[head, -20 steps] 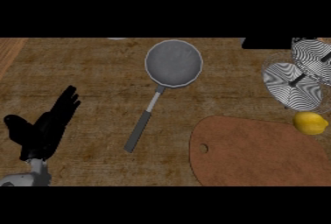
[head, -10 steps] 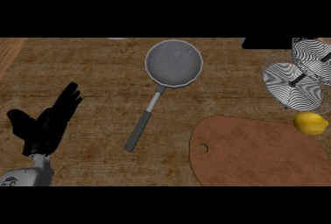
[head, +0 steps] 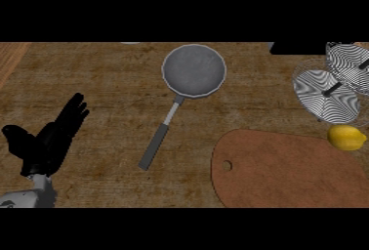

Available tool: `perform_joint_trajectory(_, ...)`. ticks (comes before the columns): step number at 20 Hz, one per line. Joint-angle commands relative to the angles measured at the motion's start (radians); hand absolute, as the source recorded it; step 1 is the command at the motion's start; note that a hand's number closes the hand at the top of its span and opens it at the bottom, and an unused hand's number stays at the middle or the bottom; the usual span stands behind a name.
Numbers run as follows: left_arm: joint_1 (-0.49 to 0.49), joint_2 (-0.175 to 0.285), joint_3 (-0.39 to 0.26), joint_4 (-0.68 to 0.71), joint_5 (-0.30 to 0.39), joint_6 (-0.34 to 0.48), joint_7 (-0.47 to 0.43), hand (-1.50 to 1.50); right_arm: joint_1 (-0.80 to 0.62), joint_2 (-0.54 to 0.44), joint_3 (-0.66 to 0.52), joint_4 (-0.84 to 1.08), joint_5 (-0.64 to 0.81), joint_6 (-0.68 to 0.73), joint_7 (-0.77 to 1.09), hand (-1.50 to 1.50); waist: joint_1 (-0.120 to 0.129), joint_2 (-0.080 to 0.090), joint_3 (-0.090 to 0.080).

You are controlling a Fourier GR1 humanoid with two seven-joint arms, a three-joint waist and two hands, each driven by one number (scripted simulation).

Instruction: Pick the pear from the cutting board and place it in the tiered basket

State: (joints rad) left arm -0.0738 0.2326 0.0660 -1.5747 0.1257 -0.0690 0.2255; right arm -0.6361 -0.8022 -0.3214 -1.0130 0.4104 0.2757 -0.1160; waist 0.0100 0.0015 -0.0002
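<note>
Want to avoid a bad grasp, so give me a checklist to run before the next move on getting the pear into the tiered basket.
1. Pear located: ok, at the far right edge of the cutting board.
2. Tiered basket in view: ok, just beyond the pear.
3. Right hand in view: not ok, it shows nowhere.
4. Left hand free: ok, open and holding nothing, resting at the view's left, far from the pear.
5. Path from pear to basket clear of the frying pan: ok, the pan lies left of the board.
6. Pear wholly on the board: cannot tell, it sits right at the rim.
</note>
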Motion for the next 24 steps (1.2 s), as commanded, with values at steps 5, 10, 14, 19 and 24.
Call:
perform_joint_trajectory(5, 0.028, 0.022, 0.042, 0.002, 0.031, -0.063, -0.015, 0.00, -0.105, 0.053, 0.054, 0.177, 0.121, -0.152, -0.045, 1.50, 0.008, 0.002, 0.000)
perform_joint_trajectory(10, -0.037, -0.003, 0.023, -0.030, -0.005, -0.006, 0.068, 0.00, -0.106, 0.134, 0.047, 0.163, 0.137, -0.286, -0.059, 1.50, 0.001, 0.000, 0.001)
perform_joint_trajectory(14, 0.005, -0.014, 0.018, -0.032, -0.007, -0.025, 0.033, 0.00, -0.156, 0.120, -0.025, 0.227, 0.063, -0.280, -0.098, 1.50, 0.001, 0.000, 0.000)
perform_joint_trajectory(19, 0.003, -0.013, 0.018, -0.059, -0.013, -0.027, 0.050, 0.00, -0.235, 0.127, 0.009, 0.433, 0.145, -0.381, -0.203, -1.50, 0.015, 0.005, 0.001)
perform_joint_trajectory(24, -0.028, -0.013, 0.028, -0.027, -0.009, -0.033, 0.054, 0.00, -0.261, 0.139, -0.058, 0.455, 0.064, -0.366, -0.217, -1.50, 0.011, 0.005, 0.001)
